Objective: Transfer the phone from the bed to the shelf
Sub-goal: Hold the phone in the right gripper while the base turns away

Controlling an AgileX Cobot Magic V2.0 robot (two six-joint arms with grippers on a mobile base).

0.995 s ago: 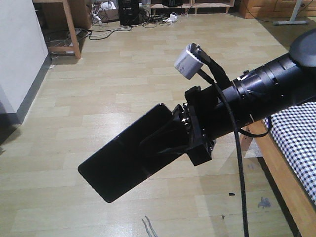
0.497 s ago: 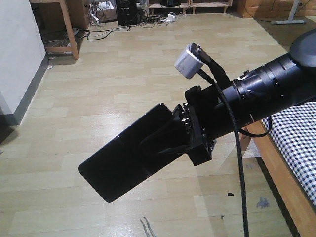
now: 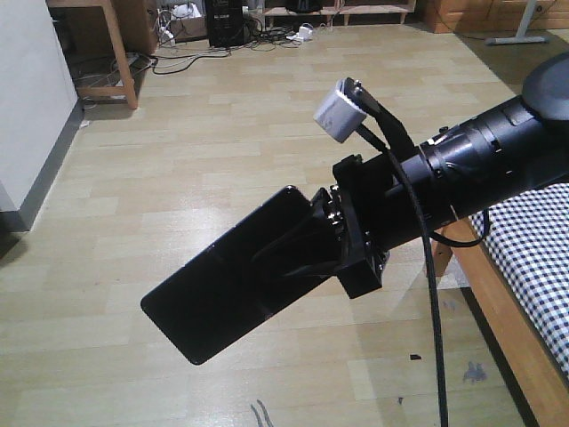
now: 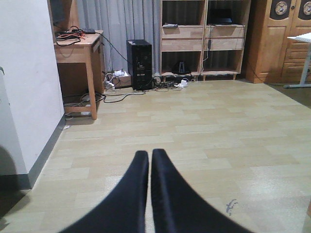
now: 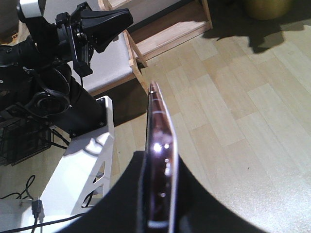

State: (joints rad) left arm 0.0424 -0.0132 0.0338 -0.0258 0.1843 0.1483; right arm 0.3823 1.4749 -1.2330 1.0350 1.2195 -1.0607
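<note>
Right tool (image 3: 267, 258) clamped on phone (image 3: 213, 294), grip unchanged. Floor (image 3: 178, 133) background shifted: likely driving off bed (image 3: 533, 258). Shelf (image 4: 189, 43) still far. Left tool (image 4: 149, 165) narrow, empty.

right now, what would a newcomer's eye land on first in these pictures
The glossy black phone grabs the eye, held in mid-air over the pale wood floor by the right hand, with the checked bed at the right edge. In the left wrist view, the left hand is shut on nothing and faces the light wooden shelf across the room.
</note>
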